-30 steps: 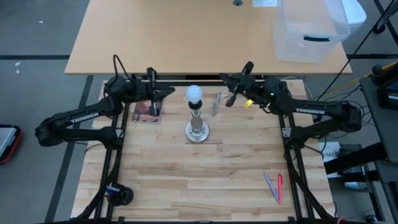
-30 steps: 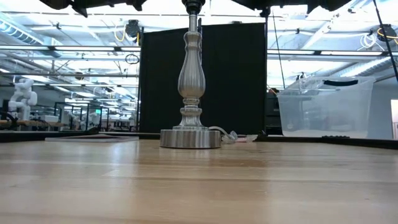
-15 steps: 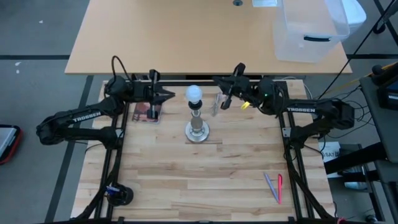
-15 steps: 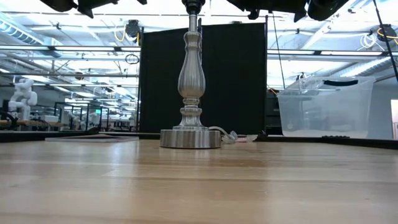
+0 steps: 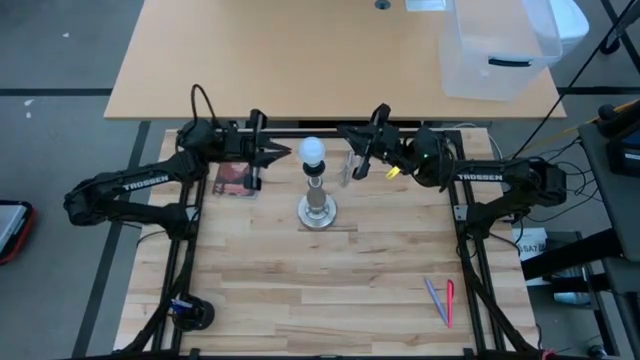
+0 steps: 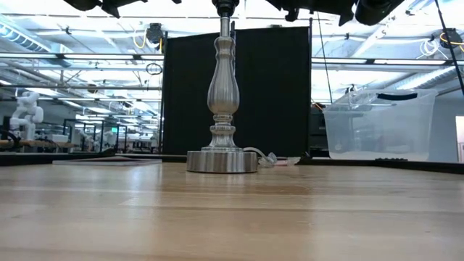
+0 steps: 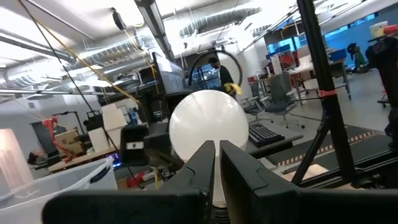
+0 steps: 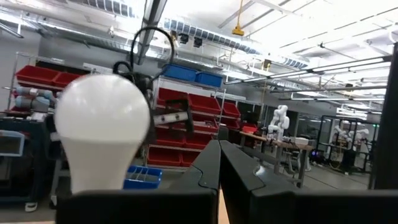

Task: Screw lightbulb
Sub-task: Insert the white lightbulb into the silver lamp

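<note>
High view shows, from left to right, the left gripper [image 5: 283, 153], the lightbulb [image 5: 313, 151] and the right gripper [image 5: 347, 135], all near the far edge of the wooden worktop [image 5: 320, 290]. The left gripper reaches in from the left far corner and points at the bulb's white head; its tips lie just beside the head, and whether they touch it I cannot tell. Left wrist view has its two dark fingers [image 7: 202, 162] almost together with only a thin slit between them, holding nothing, the bulb's round head [image 7: 208, 126] right ahead of them.

The lightbulb sits on top of the silver lamp stand [image 5: 317, 208], which stands upright on its round base a little back from the middle of the worktop. The bulb's long axis is vertical, round head up and narrow neck down into the socket. Low view shows only the stand's turned column and base [image 6: 222, 161]; its top is cut off.

Further right, the right gripper hangs near the far edge, apart from the bulb, with its fingers [image 8: 208, 168] pressed together and empty. Right wrist view sees the bulb [image 8: 102, 130] upright off to one side.
</note>
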